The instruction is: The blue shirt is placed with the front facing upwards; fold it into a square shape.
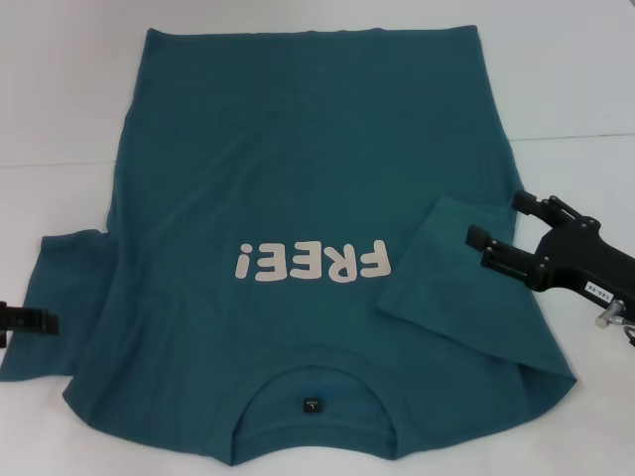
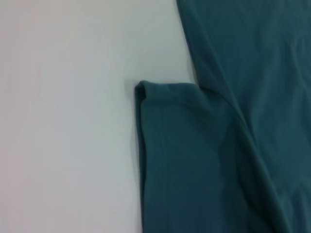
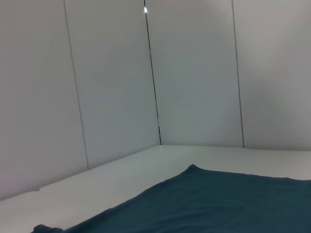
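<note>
Fingers on the right gripper stand spread apart, two black prongs with nothing between them, hovering just over the edge of the folded-in sleeve; to my eye they have let the cloth go or are only near it, since no fabric is pinched. Beyond and beneath those fingers spreads the white table, which carries everything; it gives the flat backing a fold needs. Across most of it lies the blue shirt, front up, its hem far from the robot and its neckline close, so the pale "FREE!" print reads upside down from here. The sleeve by the right fingers is turned in over the body, its cuff pointing toward the print; I judge that to be the first fold toward a square. The other sleeve lies outspread and flat, well away from the right fingers, just beside the left gripper; only a black sliver of that gripper shows at the edge, so whether it is open I cannot tell; it seems placed to take that sleeve in its turn. Smallest is the black label inside the neckline.
</note>
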### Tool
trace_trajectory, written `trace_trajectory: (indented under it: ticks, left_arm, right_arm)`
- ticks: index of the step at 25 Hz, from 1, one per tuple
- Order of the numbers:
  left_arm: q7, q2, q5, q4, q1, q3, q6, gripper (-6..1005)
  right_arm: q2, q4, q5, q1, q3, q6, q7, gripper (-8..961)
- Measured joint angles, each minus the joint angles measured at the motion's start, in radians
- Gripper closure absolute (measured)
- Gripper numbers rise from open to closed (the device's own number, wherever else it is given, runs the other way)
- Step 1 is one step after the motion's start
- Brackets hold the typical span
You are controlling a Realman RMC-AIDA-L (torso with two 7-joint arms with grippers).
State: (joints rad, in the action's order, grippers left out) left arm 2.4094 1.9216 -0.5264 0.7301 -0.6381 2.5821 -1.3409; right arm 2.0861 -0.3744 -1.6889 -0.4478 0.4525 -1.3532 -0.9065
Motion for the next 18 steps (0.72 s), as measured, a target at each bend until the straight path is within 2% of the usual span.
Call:
trace_trajectory:
  ticks: [12,18]
  left_arm:
    - [0.008,0.017,0.040,-0.002,-0.002,0.000,0.032,124]
    - [0.024,0.020,0.041,-0.002,-0.003,-0.034,0.056,124]
  right_arm:
    - [0.000,0.002,0.000,0.000,0.000,0.001,0.000,7]
    - [0.000,0.002,0.000,0.000,0.000,0.002,0.000,7]
